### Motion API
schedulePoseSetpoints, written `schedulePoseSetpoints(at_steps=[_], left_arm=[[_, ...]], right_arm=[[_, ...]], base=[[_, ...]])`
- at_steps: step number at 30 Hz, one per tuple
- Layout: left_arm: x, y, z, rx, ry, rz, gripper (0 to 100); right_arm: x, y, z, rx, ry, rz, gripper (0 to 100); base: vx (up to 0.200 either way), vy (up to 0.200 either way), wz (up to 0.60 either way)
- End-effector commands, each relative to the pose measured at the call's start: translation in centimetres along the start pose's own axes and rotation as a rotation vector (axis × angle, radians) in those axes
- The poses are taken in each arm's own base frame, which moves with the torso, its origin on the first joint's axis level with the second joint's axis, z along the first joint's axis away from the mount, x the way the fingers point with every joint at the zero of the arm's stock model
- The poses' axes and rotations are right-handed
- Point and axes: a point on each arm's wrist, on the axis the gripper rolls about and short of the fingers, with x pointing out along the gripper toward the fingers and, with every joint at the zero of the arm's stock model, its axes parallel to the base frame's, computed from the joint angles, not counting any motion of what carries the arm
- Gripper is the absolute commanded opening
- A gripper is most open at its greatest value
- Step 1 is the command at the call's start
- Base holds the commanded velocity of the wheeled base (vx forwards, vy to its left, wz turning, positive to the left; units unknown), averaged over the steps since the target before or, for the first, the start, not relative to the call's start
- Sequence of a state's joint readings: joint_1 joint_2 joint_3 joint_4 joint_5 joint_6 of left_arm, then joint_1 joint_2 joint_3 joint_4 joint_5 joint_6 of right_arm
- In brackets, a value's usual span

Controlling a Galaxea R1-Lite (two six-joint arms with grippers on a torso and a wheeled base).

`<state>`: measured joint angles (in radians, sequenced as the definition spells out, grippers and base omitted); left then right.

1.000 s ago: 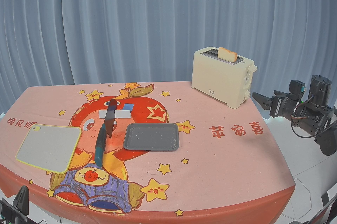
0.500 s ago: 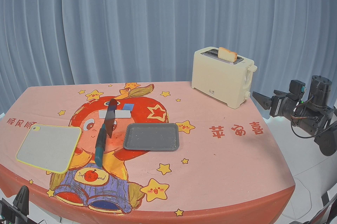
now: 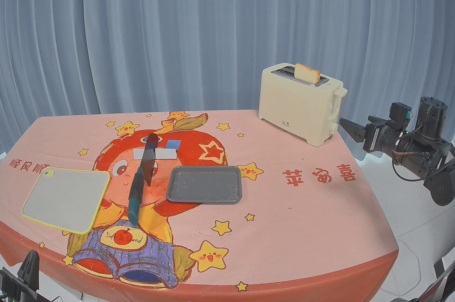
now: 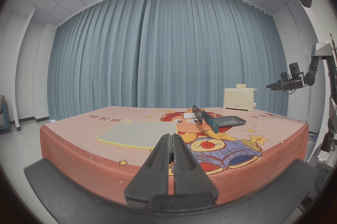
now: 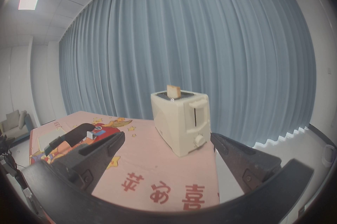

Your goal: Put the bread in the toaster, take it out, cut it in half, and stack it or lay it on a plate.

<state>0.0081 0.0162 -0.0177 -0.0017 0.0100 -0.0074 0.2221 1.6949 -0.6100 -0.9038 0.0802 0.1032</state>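
Observation:
A cream toaster (image 3: 299,103) stands at the table's far right, with a slice of bread (image 3: 307,73) sticking up from its slot. My right gripper (image 3: 348,127) hovers just off the table's right edge, level with the toaster's lever side, open and holding nothing. In the right wrist view the toaster (image 5: 182,121) and bread (image 5: 173,91) sit ahead between the spread fingers (image 5: 94,155). A grey plate (image 3: 204,184) lies mid-table, a blue-handled knife (image 3: 141,179) rests to its left, and a yellow-rimmed cutting board (image 3: 66,198) lies further left. My left gripper (image 4: 171,151) is shut, low before the table's near-left edge.
A small white and blue block (image 3: 161,151) props up the knife's blade behind the plate. The cloth-covered table (image 3: 303,222) has free room on its right half in front of the toaster. A blue curtain hangs behind.
My right gripper has risen slightly and edged toward the toaster. Everything on the table stays put.

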Motion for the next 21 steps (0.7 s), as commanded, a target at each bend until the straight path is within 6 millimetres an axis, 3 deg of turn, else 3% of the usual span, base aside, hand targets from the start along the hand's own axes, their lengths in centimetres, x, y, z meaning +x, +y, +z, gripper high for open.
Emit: schedulePoseSetpoints(at_steps=[1, 6, 11, 21], left_arm=[[0.0, 0.0, -0.5, 0.000, 0.000, 0.002, 0], [0.0, 0.0, -0.5, 0.000, 0.002, 0.002, 0], [0.0, 0.0, -0.5, 0.000, 0.002, 0.002, 0], [0.0, 0.0, -0.5, 0.000, 0.000, 0.000, 0]], right_arm=[[0.6, 0.9, 1.7, -0.011, -0.054, 0.036, 100], [0.8, 1.1, 2.5, -0.022, -0.069, 0.042, 100], [1.9, 0.8, 5.0, -0.037, -0.076, 0.054, 100], [4.2, -0.5, 6.1, -0.104, -0.048, 0.083, 100]], base=[[0.000, 0.000, 0.00], [0.000, 0.000, 0.00], [0.000, 0.000, 0.00], [0.000, 0.000, 0.00]])
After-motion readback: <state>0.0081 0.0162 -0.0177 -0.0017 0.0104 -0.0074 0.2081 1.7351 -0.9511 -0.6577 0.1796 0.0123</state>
